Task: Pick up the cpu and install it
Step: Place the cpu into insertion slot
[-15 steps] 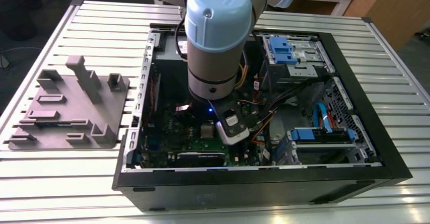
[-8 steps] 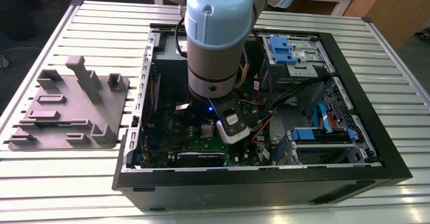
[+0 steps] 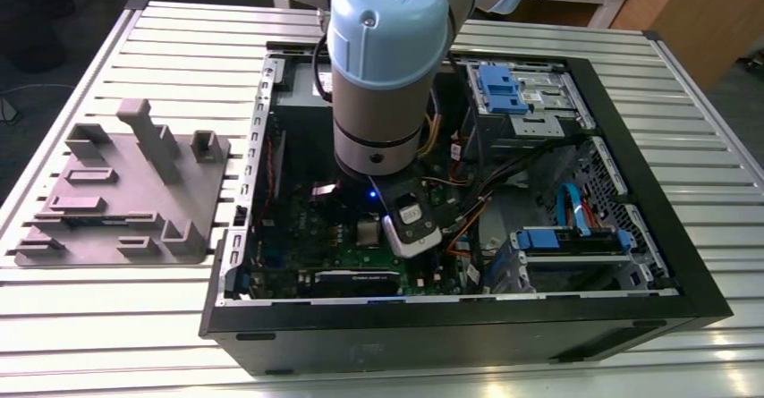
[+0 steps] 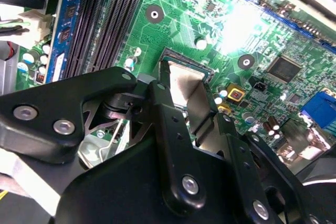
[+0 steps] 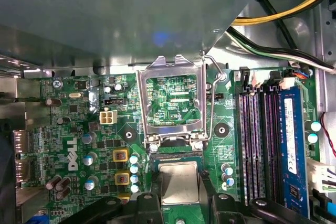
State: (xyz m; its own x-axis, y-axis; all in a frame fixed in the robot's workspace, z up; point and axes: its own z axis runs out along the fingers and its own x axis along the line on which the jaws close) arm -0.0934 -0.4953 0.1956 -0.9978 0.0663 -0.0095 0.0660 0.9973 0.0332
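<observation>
One arm (image 3: 379, 67) reaches down into the open computer case (image 3: 454, 335), which lies on the slatted metal surface (image 3: 179, 40). You see the grey tray (image 3: 131, 210) beside the case, on the exterior view's left. Your gripper (image 5: 182, 199) is low over the green board (image 5: 68, 103). Its two black fingers (image 4: 165, 124) stand close together, one at each of two opposite edges of the cpu (image 5: 178, 182), so the gripper has the cpu between them. The cpu lies flat at the socket, just beside the hinge of the silvery socket frame (image 5: 142, 103), which stands open. You cannot tell whether the cpu already sits fully in the socket. Memory slots (image 5: 257, 140) run near it.
</observation>
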